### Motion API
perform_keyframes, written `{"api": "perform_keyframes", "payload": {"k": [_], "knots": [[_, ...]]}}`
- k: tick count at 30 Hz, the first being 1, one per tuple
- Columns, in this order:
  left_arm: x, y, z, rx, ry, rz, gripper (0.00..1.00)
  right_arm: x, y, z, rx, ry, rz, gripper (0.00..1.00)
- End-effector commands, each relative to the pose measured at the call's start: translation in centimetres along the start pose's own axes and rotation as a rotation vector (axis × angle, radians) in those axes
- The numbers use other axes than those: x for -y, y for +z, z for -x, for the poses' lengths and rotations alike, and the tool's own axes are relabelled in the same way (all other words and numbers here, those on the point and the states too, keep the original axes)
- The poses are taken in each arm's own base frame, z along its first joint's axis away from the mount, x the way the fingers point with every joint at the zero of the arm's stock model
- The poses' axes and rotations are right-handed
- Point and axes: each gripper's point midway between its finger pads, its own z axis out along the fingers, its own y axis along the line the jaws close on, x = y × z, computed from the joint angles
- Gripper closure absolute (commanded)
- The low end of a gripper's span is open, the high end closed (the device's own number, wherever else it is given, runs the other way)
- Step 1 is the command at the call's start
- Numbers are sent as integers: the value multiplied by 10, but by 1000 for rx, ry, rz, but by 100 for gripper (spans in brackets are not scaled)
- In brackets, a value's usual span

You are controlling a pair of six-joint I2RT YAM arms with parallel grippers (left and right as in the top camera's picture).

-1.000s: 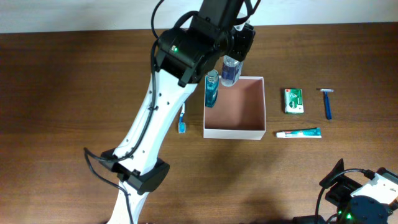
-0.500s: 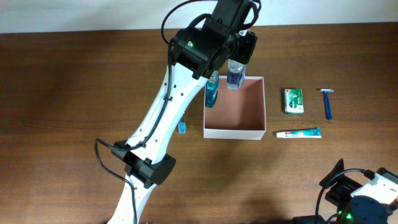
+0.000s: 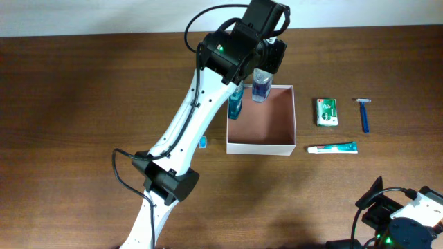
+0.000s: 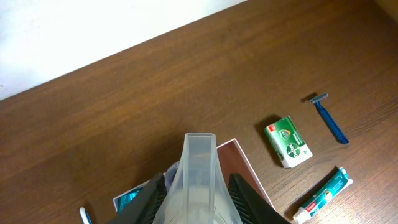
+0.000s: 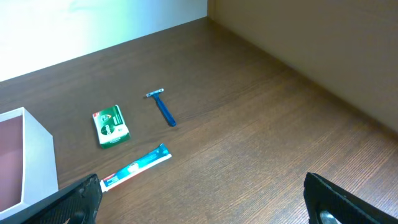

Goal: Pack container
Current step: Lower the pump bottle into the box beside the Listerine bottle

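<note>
- Left gripper (image 4: pixel 199 202) clamps a clear bottle (image 3: pixel 260 88), which has moved lower, over the middle of the far edge of the container (image 3: pixel 261 147), mid-table.
- Lowering beside the teal bottle (image 3: pixel 235 105) probably comes next.
- Right gripper (image 5: pixel 205 208) is spread wide.

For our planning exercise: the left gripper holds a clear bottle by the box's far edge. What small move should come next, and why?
Probably lower the clear bottle straight down: the left gripper holds it over the middle of the container's far edge, beside the teal bottle, with bare floor nearby.
</note>
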Motion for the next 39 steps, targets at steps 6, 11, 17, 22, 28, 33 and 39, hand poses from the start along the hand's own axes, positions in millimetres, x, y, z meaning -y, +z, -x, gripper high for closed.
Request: {"api": "perform_keyframes", "payload": {"k": [6, 11, 17, 22, 28, 33, 39], "knots": [[0, 9, -6, -20, -10, 8, 67, 0, -4, 5, 18, 14, 12, 1], [-2, 17, -21, -81, -9, 18, 67, 0, -4, 5, 18, 14, 12, 1], [-4, 17, -28, -105, -9, 23, 67, 0, -4, 5, 18, 14, 12, 1], [-6, 22, -31, -117, -8, 35, 67, 0, -4, 5, 18, 14, 12, 1], [-7, 29, -38, -142, -8, 39, 67, 0, -4, 5, 18, 14, 12, 1], [-7, 28, -41, -152, -8, 41, 67, 0, -4, 5, 18, 14, 12, 1], [-8, 28, -43, -163, -7, 44, 67, 0, -4, 5, 18, 14, 12, 1]]}}
